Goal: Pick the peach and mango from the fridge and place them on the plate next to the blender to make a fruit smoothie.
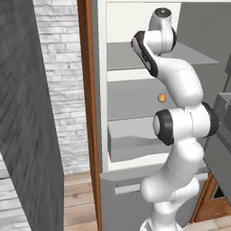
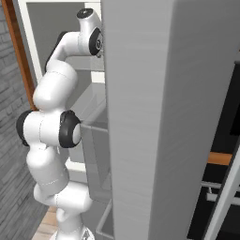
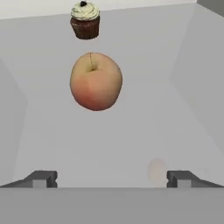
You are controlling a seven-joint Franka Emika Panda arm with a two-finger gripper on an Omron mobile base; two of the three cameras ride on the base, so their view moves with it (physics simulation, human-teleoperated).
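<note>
Hand view looks along the gripper [image 3: 111,178] into the fridge [image 3: 183,65], whose pale shelf and walls surround everything ahead. Its two dark fingertips [image 3: 41,178] stand far apart at the lower left and lower right, spread about as wide as they go, with nothing between them and nothing touched. Ahead of the gap, slightly left of its middle, the peach [image 3: 96,81] sits on the shelf, reddish-orange below and paler near its stem dimple. It is clear of both tips. Just beyond the peach, close to it but apart, stands a small brown cupcake [image 3: 85,21] with a pale topping.

Left base view shows the white arm [image 1: 180,135] rising in front of the open fridge and reaching in over its grey shelves; a small orange fruit [image 1: 161,97] lies on the middle shelf beside the arm. Whether that is the mango I cannot tell.
</note>
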